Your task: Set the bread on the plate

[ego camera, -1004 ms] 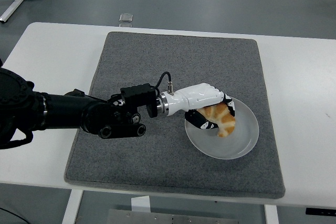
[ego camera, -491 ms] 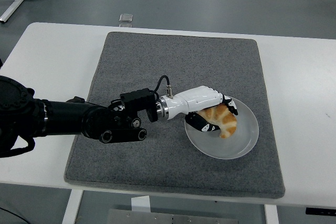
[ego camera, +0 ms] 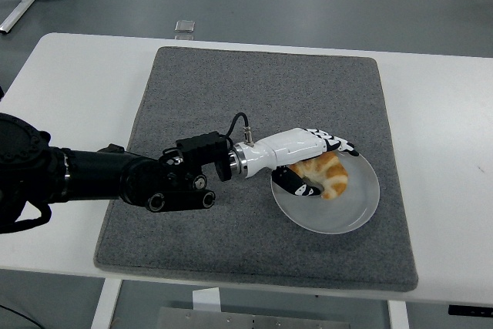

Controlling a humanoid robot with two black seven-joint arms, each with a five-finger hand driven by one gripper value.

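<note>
The left hand (ego camera: 308, 156), white-shelled with black fingers, reaches over the 9 o'clock rim of the plate (ego camera: 362, 209). Its fingers (ego camera: 333, 142) are stretched out nearly flat above the croissant (ego camera: 327, 175), and the thumb (ego camera: 296, 185) lies below it at about 8 o'clock; the grip looks loosened, the hand opened around the bread though its underside seems to touch the croissant's top. The croissant lies on the plate, in its upper-left part, toward 10 o'clock of the dish's centre. The pale grey plate sits on the grey mat (ego camera: 200, 82), toward the mat's 4 o'clock corner. The mat covers the middle of the white table (ego camera: 69, 75).
</note>
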